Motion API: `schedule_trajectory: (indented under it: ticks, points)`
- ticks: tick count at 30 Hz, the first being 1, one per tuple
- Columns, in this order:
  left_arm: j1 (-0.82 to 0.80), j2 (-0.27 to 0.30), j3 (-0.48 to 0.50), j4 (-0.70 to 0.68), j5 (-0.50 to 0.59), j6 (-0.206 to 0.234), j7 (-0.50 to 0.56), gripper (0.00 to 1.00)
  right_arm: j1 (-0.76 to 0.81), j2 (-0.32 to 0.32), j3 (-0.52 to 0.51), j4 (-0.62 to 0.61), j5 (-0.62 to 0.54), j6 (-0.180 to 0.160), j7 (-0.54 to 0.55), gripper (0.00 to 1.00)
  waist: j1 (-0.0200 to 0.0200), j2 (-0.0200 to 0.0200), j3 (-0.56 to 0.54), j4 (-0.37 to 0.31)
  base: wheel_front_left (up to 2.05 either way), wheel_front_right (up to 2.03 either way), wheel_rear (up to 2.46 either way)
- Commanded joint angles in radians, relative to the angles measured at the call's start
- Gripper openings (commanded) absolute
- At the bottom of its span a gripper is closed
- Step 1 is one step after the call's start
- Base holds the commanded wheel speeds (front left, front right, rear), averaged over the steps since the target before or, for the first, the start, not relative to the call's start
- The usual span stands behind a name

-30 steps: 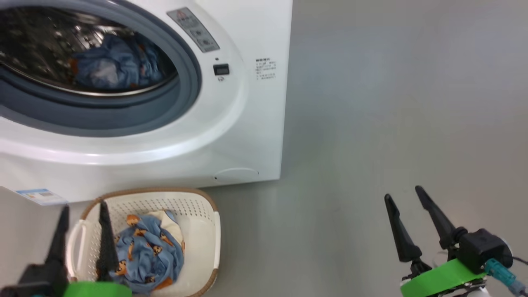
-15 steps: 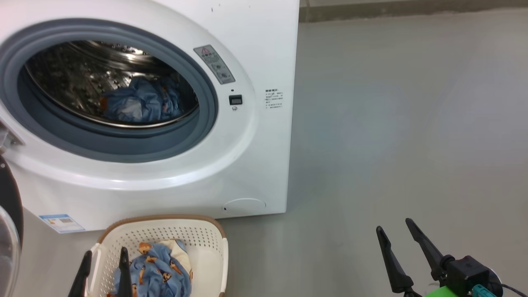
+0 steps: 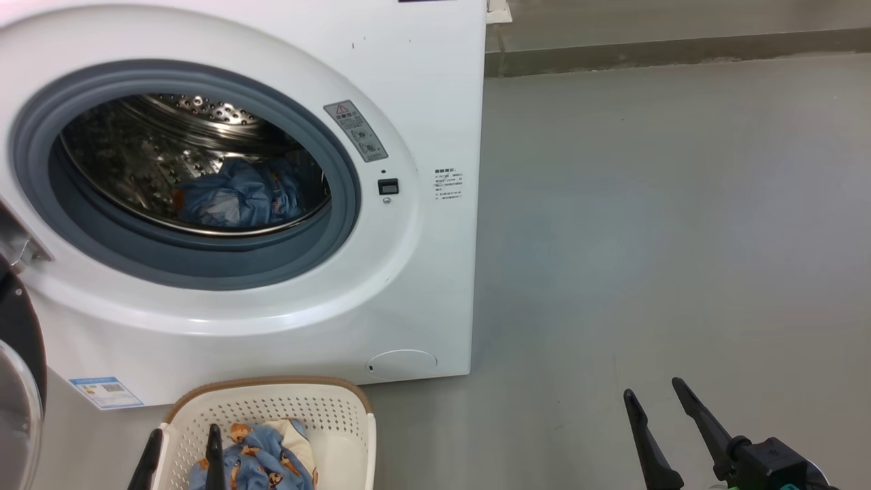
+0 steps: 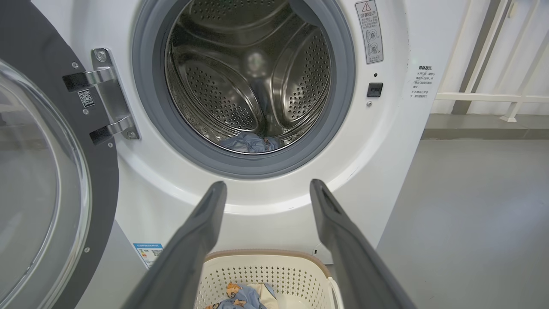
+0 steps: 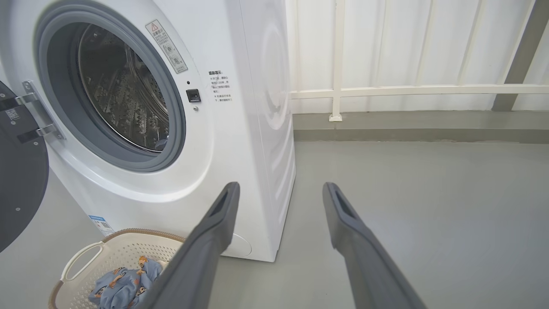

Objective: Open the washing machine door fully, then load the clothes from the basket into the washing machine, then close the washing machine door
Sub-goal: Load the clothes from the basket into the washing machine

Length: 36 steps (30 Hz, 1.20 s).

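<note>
The washing machine (image 3: 422, 88) stands on the floor with its door (image 4: 43, 171) swung wide open to the left. A blue garment (image 3: 238, 197) lies in the steel drum. In front of the machine sits the basket (image 3: 272, 401), holding light blue clothes (image 3: 262, 466) printed with orange faces. My left gripper (image 3: 184, 446) hangs open above the basket's left side, with nothing between its fingers; in its wrist view it (image 4: 268, 186) points at the drum opening. My right gripper (image 3: 654, 395) is open and empty over bare floor to the machine's right.
Grey floor (image 3: 646, 204) stretches to the right of the machine. A low kerb and a white railing (image 5: 407, 90) run along the back wall. The open door's rim (image 3: 20, 354) juts out at the far left, beside the basket.
The head camera has tilted up, so the whole picture has slid down and more of the machine's front shows. Both grippers stay open; the clothes lie as before.
</note>
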Motion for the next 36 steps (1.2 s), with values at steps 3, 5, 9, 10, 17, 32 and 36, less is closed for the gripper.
schedule_trajectory:
  ticks: [3, 5, 9, 10, 17, 32, 36]
  points:
    - [-0.014, 0.012, 0.028, -0.016, -0.004, 0.000, 0.000, 1.00, -0.008, -0.002, 0.023, -0.032, -0.010, 0.006, 0.002, 1.00, 0.0001, 0.0000, -0.004, 0.000, 0.00, 0.00, 0.00]
    - [-0.014, 0.013, 0.026, -0.016, -0.005, 0.001, 0.000, 1.00, -0.008, -0.002, 0.023, -0.034, -0.011, 0.006, 0.002, 1.00, 0.0001, 0.0000, -0.006, 0.001, 0.00, 0.00, 0.00]
    - [-0.015, 0.014, 0.024, -0.014, -0.009, 0.003, 0.000, 1.00, -0.007, 0.000, 0.024, -0.036, -0.012, 0.006, 0.002, 1.00, 0.0001, 0.0000, -0.007, -0.001, 0.00, 0.00, 0.00]
    - [-0.015, 0.014, 0.024, -0.013, -0.010, 0.004, 0.001, 1.00, -0.006, 0.001, 0.025, -0.036, -0.012, 0.006, 0.002, 1.00, 0.0001, 0.0000, -0.007, -0.001, 0.00, 0.00, 0.00]
    - [-0.018, 0.013, 0.018, -0.012, -0.013, 0.011, 0.003, 1.00, -0.007, 0.004, 0.029, -0.037, -0.012, 0.006, 0.003, 1.00, 0.0001, 0.0000, -0.006, -0.003, 0.00, 0.00, 0.00]
    - [-0.045, 0.018, 0.006, 0.019, -0.019, 0.018, 0.012, 1.00, -0.015, 0.003, 0.029, -0.041, -0.011, 0.006, 0.002, 1.00, 0.0001, 0.0000, 0.024, 0.008, 0.00, 0.00, 0.00]
    - [-0.074, 0.017, 0.002, 0.064, -0.028, 0.017, 0.030, 1.00, -0.028, -0.002, 0.031, -0.046, -0.006, 0.006, 0.001, 1.00, 0.0001, 0.0000, 0.054, 0.006, 0.00, 0.00, 0.00]
